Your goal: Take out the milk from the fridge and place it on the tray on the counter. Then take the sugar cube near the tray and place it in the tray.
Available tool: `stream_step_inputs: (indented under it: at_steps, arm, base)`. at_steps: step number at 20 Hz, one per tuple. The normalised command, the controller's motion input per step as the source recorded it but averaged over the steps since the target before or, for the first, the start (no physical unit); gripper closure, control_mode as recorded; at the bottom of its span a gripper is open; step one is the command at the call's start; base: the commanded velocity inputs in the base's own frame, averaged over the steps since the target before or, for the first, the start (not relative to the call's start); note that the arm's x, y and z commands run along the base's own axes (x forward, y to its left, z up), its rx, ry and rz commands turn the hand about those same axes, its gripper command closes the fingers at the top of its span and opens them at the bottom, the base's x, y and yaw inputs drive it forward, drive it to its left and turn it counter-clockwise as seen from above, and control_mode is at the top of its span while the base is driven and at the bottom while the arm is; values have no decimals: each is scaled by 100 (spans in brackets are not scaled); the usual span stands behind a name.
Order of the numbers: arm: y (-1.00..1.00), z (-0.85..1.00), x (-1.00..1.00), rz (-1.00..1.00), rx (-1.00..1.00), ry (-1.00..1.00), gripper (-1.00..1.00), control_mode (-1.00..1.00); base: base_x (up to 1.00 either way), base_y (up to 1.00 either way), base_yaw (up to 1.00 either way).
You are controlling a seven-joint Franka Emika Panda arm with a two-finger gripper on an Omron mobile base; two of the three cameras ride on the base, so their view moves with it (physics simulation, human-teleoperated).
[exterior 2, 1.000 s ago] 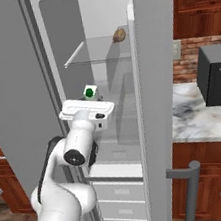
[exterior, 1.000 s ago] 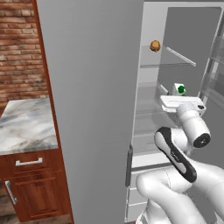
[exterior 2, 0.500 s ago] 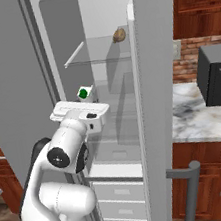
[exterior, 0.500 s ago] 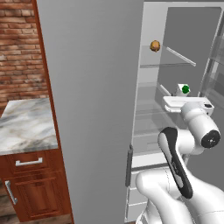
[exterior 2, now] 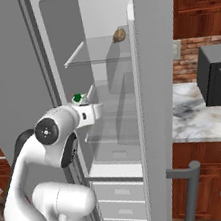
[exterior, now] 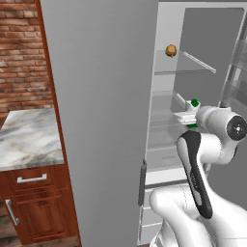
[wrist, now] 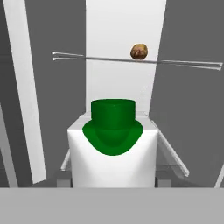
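The milk (wrist: 113, 157), a white carton with a green cap, sits close in front of the hand camera. My gripper (exterior: 187, 116) is shut on the milk (exterior: 194, 102), holding it upright at the open front of the fridge (exterior: 101, 96) at middle-shelf height. From the right, the gripper (exterior 2: 89, 109) and the milk's green cap (exterior 2: 77, 97) show at the left edge of the fridge (exterior 2: 160, 74) opening. My fingertips show on either side of the carton's base. The tray and the sugar cube are out of view.
A small brown ball (exterior: 171, 50) lies on the upper glass shelf (exterior 2: 99, 58). The open grey door stands to my right. A marble top (exterior: 29, 140) on wooden cabinets is at the left. Another marble top (exterior 2: 199, 116) carries a black microwave (exterior 2: 218, 77).
The hand has drawn back and slightly down toward the base with the milk in it, away from the fridge's interior. The arm's elbow has swung outward.
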Motion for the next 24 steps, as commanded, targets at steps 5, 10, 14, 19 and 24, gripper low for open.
stream_step_inputs:
  at_steps: [5,10,14,19,24]
  arm:
    - [6,0,-19,6,-10,32,100,-100]
    - [6,-5,-22,0,1,1,100,-100]
    - [16,-21,-20,0,9,0,100,-100]
    - [16,-11,-16,0,8,0,100,-100]
    - [27,-1,-16,0,7,0,100,-100]
  base:
    - [0,0,0]
    - [0,0,0]
    - [0,0,0]
    - [0,0,0]
    - [0,0,0]
